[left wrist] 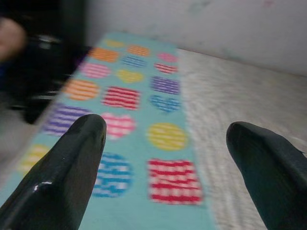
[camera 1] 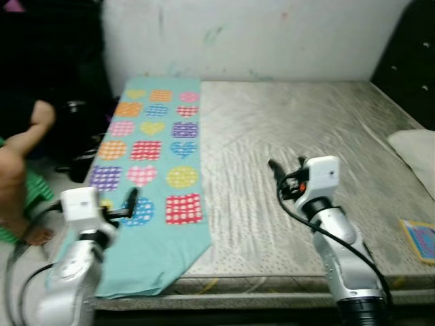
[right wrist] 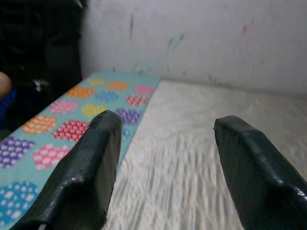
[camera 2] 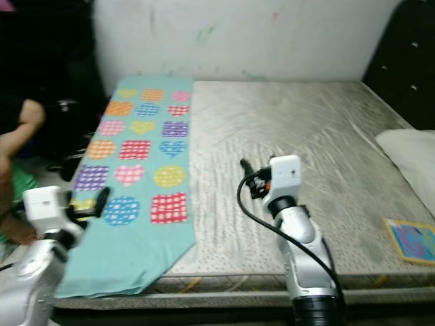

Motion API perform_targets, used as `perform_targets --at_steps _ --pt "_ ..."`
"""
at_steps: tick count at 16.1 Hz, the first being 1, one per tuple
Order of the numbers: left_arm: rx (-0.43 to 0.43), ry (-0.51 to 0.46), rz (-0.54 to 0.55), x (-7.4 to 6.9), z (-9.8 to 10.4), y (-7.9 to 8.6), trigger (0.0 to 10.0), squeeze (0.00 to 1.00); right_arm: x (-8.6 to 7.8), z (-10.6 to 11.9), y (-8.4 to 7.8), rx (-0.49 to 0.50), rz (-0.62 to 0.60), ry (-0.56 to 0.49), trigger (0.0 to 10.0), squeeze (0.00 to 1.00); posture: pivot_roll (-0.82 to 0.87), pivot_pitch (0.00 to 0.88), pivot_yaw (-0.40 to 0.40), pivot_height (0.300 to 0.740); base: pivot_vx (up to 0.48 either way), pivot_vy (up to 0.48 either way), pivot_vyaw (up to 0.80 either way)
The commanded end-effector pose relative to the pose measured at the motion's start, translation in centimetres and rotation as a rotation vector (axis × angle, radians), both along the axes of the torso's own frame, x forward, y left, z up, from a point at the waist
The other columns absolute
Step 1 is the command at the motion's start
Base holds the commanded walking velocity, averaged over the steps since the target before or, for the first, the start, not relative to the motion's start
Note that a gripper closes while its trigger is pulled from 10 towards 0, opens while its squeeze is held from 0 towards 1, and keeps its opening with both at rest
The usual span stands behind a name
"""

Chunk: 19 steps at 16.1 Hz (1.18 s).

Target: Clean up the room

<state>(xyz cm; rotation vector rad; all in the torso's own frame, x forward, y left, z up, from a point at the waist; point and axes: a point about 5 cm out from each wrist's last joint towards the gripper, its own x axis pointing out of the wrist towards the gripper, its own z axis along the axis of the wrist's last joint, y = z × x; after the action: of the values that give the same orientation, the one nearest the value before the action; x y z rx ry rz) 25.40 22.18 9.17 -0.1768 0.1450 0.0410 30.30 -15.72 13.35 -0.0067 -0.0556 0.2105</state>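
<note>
A long teal cloth (camera 1: 153,146) printed with coloured hearts, circles and squares lies flat along the left side of a bare grey mattress (camera 1: 306,122). Its near end hangs over the front edge. My left gripper (camera 1: 126,206) hovers over the near left part of the cloth, open, with nothing between its fingers (left wrist: 72,163). My right gripper (camera 1: 287,165) is held above the middle of the mattress, to the right of the cloth. It is also open and empty, its fingers (right wrist: 91,163) pointing toward the far wall.
A person's bare leg and foot (camera 1: 20,170) are on the floor at the left, beside dark objects (camera 1: 75,109). A white pillow (camera 1: 416,149) and a colourful flat book (camera 1: 420,239) lie at the mattress's right side. A black headboard (camera 1: 408,61) stands at the far right.
</note>
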Motion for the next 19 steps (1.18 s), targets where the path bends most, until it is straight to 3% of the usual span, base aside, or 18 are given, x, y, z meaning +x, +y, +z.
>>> perform_targets --at_steps 1,4,8,15,19 --pt "0.006 0.000 -0.010 0.1 -0.2 -0.2 10.0 0.00 0.0 0.8 -0.9 0.027 -0.012 -0.013 10.0 0.00 -0.17 0.000 0.013 0.740 0.000 0.000 0.00" --pt "0.086 -0.002 0.004 -0.7 -0.7 1.1 10.0 0.00 -0.8 0.1 -2.2 -0.018 0.003 0.021 10.0 0.00 -0.16 0.000 -0.002 0.740 0.000 0.000 0.00" --pt "0.139 -0.036 0.059 -1.1 -0.6 2.5 10.0 0.00 -0.6 -0.3 -0.9 -0.064 0.087 0.051 10.0 0.00 -0.13 0.000 -0.031 0.740 0.000 0.000 0.00" --pt "0.132 -0.087 0.156 -3.3 -0.9 1.5 10.0 0.00 1.9 -0.3 0.0 -0.186 0.181 0.080 10.0 0.00 -0.03 0.000 -0.190 0.740 0.000 0.000 0.00" --pt "0.143 -0.094 0.178 -3.3 -0.9 1.7 10.0 0.00 2.4 -0.5 1.3 -0.202 0.228 0.080 10.0 0.00 -0.05 0.000 -0.173 0.740 0.000 0.000 0.00"
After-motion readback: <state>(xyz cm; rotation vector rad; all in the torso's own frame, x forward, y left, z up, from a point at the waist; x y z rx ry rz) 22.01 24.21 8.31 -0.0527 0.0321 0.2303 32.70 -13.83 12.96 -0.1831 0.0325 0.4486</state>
